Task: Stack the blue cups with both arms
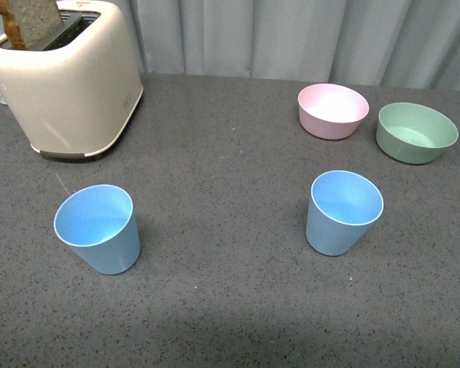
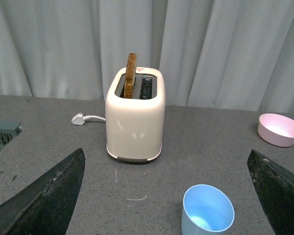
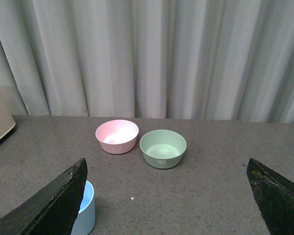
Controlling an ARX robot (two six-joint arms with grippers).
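Observation:
Two light blue cups stand upright and apart on the grey table: one [image 1: 100, 228] at the front left, one [image 1: 342, 211] at the front right. Neither arm shows in the front view. In the left wrist view the left gripper [image 2: 169, 196] is open, its black fingers [image 2: 44, 198] wide apart, with the left cup [image 2: 207, 211] between them and off to one side. In the right wrist view the right gripper [image 3: 169, 196] is open and empty; the right cup [image 3: 85, 214] is partly hidden behind one finger [image 3: 49, 205].
A cream toaster [image 1: 65, 80] with a slice of toast stands at the back left; its plug and cord [image 2: 83, 118] lie beside it. A pink bowl [image 1: 333, 110] and a green bowl [image 1: 415, 132] sit at the back right. Grey curtains hang behind the table.

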